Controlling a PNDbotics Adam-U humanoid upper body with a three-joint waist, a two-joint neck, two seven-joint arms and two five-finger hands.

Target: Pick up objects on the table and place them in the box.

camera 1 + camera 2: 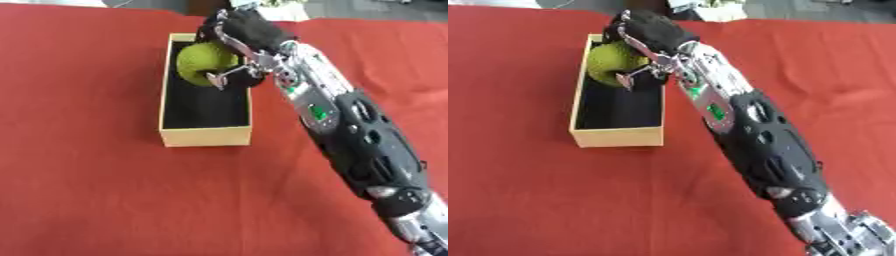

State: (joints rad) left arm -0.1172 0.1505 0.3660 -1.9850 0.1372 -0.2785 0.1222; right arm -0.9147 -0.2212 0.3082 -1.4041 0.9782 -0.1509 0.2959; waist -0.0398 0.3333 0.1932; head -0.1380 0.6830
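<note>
even bright light | soft blur throughout | shadows faint, perhaps overhead source

Both views look steeply down from the robot's head onto the bench, facing forward toward its far edge at the top of the frame. They sit side by side, so they share nearly the whole scene: the box lies a little farther left in the right eye view, and the right arm crosses both from the lower right corner.
</note>
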